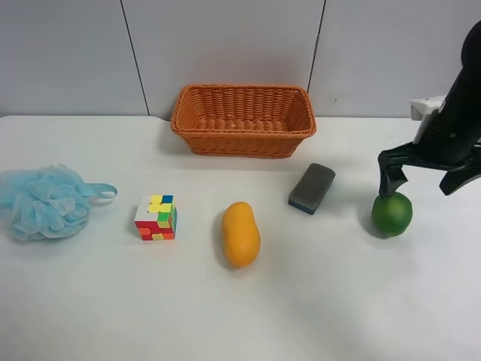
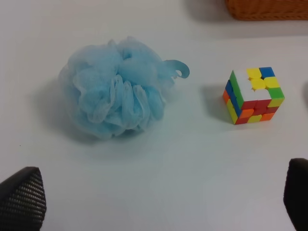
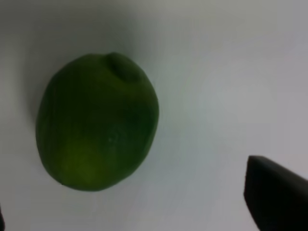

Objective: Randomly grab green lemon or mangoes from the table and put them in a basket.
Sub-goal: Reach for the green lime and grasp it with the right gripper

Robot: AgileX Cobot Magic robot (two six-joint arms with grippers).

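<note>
The green lemon (image 1: 391, 214) lies on the white table (image 1: 338, 301) at the right. It is left of centre in the right wrist view (image 3: 96, 122). My right gripper (image 1: 422, 180) hangs open just above it, one finger (image 1: 391, 179) right over the fruit, jaws wide apart and empty (image 3: 139, 211). The yellow-orange mango (image 1: 240, 234) lies in the middle of the table. The wicker basket (image 1: 243, 120) stands empty at the back centre. My left gripper (image 2: 159, 197) is open and empty, low over the table near the blue sponge; its arm is out of the exterior view.
A blue mesh bath sponge (image 1: 45, 201) (image 2: 115, 91) lies at the far left. A coloured puzzle cube (image 1: 155, 217) (image 2: 253, 95) sits between it and the mango. A grey eraser block (image 1: 312, 188) lies between the basket and the lemon.
</note>
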